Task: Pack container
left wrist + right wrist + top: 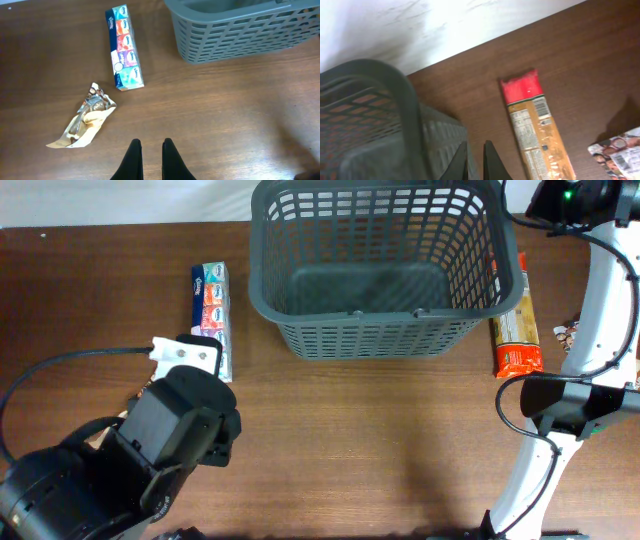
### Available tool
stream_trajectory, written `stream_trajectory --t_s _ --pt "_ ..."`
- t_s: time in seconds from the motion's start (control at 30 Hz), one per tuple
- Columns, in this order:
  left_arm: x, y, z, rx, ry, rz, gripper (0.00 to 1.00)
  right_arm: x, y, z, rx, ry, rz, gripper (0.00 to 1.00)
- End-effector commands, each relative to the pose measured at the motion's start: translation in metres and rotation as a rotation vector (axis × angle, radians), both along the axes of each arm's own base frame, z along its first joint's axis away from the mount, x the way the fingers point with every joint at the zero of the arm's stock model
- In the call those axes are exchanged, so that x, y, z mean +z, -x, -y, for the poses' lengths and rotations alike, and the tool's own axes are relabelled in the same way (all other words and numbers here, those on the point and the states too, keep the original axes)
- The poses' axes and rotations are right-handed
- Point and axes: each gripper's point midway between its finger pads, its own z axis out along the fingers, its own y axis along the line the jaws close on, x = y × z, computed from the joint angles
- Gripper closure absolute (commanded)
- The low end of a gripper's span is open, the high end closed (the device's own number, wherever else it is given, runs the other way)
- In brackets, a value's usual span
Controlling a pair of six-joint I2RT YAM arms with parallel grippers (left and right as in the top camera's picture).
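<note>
The container point(375, 330) is a large dark grey slotted basket at the back middle of the table, with nothing inside. It also shows in the left wrist view point(235, 35) and the right wrist view point(375, 130). My left gripper point(150, 146) is shut and empty above bare wood at the front left. My right gripper point(474, 150) is shut and empty, just beside the container's right wall. A long orange packet with red ends point(517, 320) lies right of the container and shows in the right wrist view point(537, 130).
A colourful tissue pack point(211, 315) point(124, 47) lies left of the container. A crumpled beige wrapper point(85, 122) lies near my left arm point(170, 440). A small printed packet point(570, 332) point(620, 150) lies at the right edge. My right arm point(600, 330) stands beside it.
</note>
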Motion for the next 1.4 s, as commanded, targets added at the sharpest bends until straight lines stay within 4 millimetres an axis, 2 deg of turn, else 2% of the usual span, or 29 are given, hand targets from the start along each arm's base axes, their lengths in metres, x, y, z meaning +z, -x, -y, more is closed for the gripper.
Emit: stream_trajectory --t_s 0.0,0.37,0.67,0.83,0.97,1.17,1.37 --pt "-0.001 0.002 0.002 -0.017 -0.002 -0.008 0.98 0.005 0.0 -0.006 0.061 -0.012 0.018 0.96" --pt "-0.001 0.002 0.002 -0.018 -0.001 -0.008 0.98 -0.002 0.002 -0.009 0.108 0.005 -0.004 0.96" --pt "-0.001 0.002 0.002 -0.02 0.001 -0.01 0.98 -0.05 0.006 -0.007 0.119 -0.006 -0.134 0.96" --pt "-0.001 0.002 0.002 -0.019 0.001 -0.01 0.98 -0.064 0.006 -0.007 0.117 -0.012 -0.168 0.96" --pt "-0.001 0.002 0.002 -0.019 0.001 -0.01 0.98 -0.064 0.005 -0.007 0.12 -0.014 -0.163 0.96" --pt "-0.001 0.002 0.002 -0.019 0.001 -0.01 0.98 -0.059 -0.001 -0.021 0.169 -0.076 -0.124 0.96" --pt "-0.001 0.002 0.002 -0.019 0.001 -0.01 0.98 -0.057 -0.003 -0.026 0.187 -0.098 -0.111 0.96"
